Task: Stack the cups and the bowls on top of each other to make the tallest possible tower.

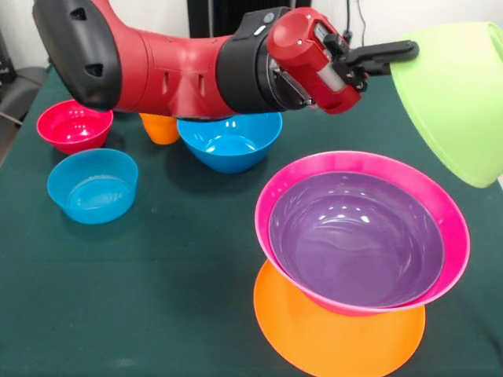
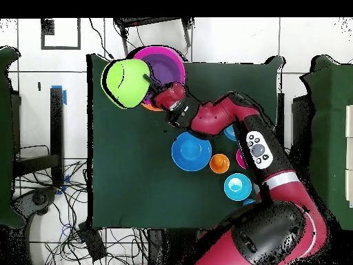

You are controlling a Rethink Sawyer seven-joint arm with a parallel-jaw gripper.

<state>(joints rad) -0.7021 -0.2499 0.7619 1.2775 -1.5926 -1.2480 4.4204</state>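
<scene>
While its black fingers pinch the rim, the gripper holds the green bowl tipped in the air, right of the purple bowl nested in the pink bowl on the orange plate. Only overhead does the green bowl overlap that stack; the front view shows the red bowl fully.

From above, the red arm reaches across the dark green counter toward its far corner. Its end effector holds the rim of a green bowl, which is tipped and overlaps the pink bowl with the purple bowl nested inside. Near the arm's middle sit a large blue bowl, an orange cup and a small light blue bowl.
</scene>
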